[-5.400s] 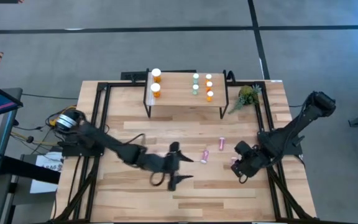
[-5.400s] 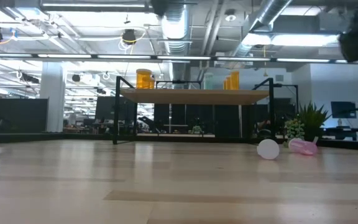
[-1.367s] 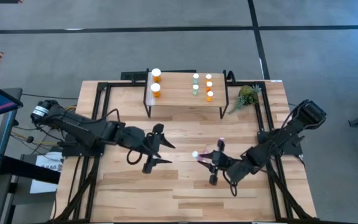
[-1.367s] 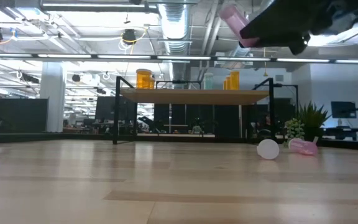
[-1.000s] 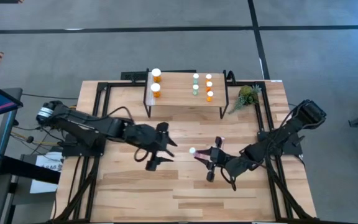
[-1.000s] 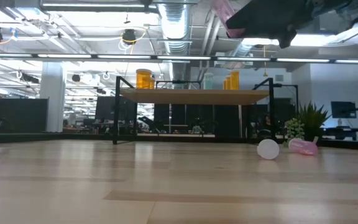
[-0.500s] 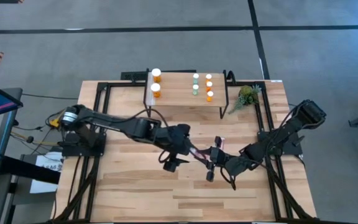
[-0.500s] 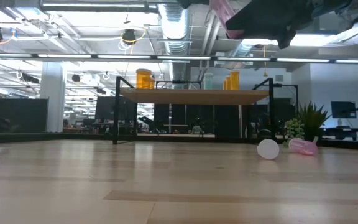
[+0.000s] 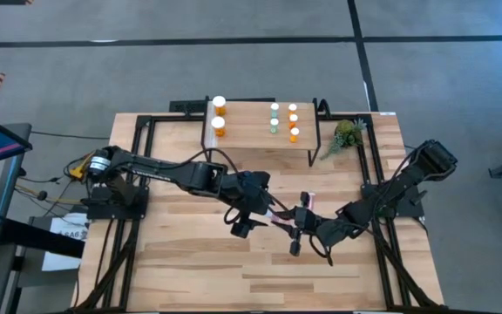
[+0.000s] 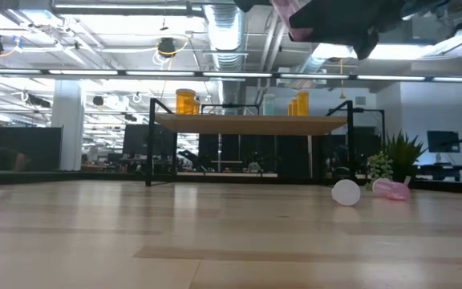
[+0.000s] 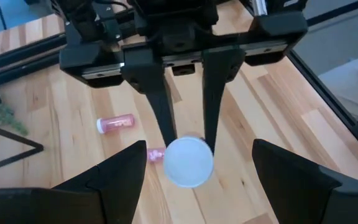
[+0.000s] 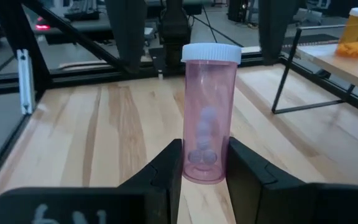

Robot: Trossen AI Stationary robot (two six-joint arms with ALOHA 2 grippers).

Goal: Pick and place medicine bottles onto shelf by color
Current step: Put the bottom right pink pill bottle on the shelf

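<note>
My right gripper (image 12: pixel 205 155) is shut on a pink medicine bottle (image 12: pixel 209 112) with a white cap, held above the middle of the table. My left gripper (image 11: pixel 194 149) is open. Its fingers stand on either side of the bottle's cap (image 11: pixel 188 162) without touching it, as the high view (image 9: pixel 260 209) also shows. Two more pink bottles (image 11: pixel 115 123) (image 11: pixel 155 154) lie on their sides on the table below. The shelf (image 9: pixel 260 131) stands at the far edge and carries orange bottles (image 9: pixel 219 116) on its left and pale green and orange bottles (image 9: pixel 283 120) on its right. My right gripper pinches the pink bottle's bottom end (image 12: pixel 205 167) between its two fingers (image 12: pixel 166 171). The fingers come nearly level from the table's right side. The bottle sticks out beyond them toward the left, cap end (image 12: pixel 211 53) foremost, lifted clear of the table.
A small green plant (image 9: pixel 347 133) stands right of the shelf. Black frame rails (image 9: pixel 142 157) run along the table's left and right sides. In the low view, the lying bottles (image 10: pixel 391 189) sit at the right, in front of the shelf's legs.
My left gripper has moved slightly toward the table's far edge and has rolled a little. Its open fingers now flank the cap. My right gripper and the bottle have moved up and to the left.
</note>
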